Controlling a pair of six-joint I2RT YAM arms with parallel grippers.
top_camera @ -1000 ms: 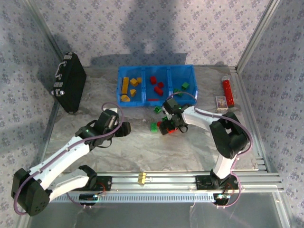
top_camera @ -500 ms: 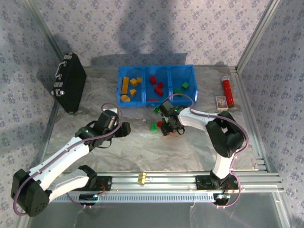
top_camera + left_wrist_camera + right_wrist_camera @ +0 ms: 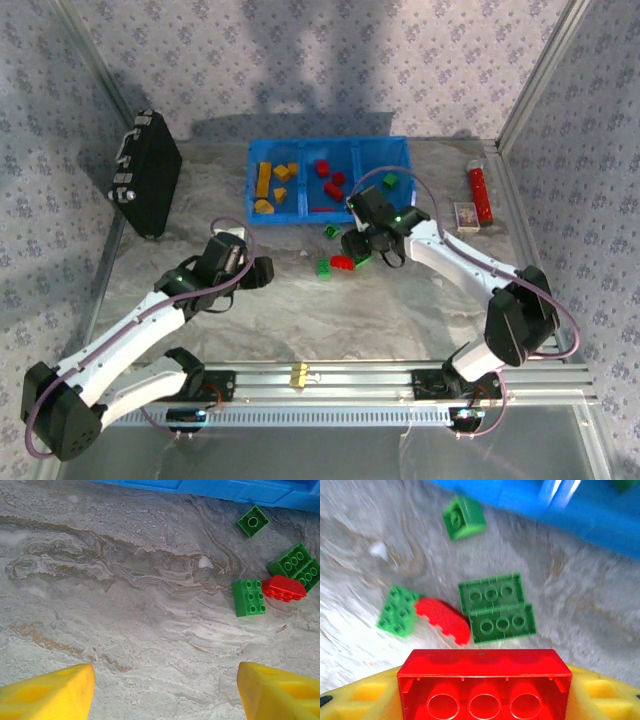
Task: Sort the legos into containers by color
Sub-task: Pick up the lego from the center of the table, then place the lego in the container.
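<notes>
Right gripper (image 3: pixel 360 244): clamped on a red rectangular plastic brick (image 3: pixel 485 680), above the grey marbled table (image 3: pixel 125 620), near the bright blue three-compartment plastic tray (image 3: pixel 330 143). Left gripper (image 3: pixel 262 272): jaws apart, empty. Green studded bricks (image 3: pixel 496 610) and a curved red brick (image 3: pixel 283 588) lie loose before the tray.

A fixed camera above and behind both arms looks down on the whole table (image 3: pixel 300 310), the blue tray (image 3: pixel 329 142) beyond the claws. The left claw (image 3: pixel 165 690) camera looks steeply down from close by; the right claw (image 3: pixel 480 697) camera sits nearer still, over its gripped red brick (image 3: pixel 485 670). All three share the loose green bricks (image 3: pixel 249 597) and curved red piece (image 3: pixel 283 588) just ahead of the right claw.
</notes>
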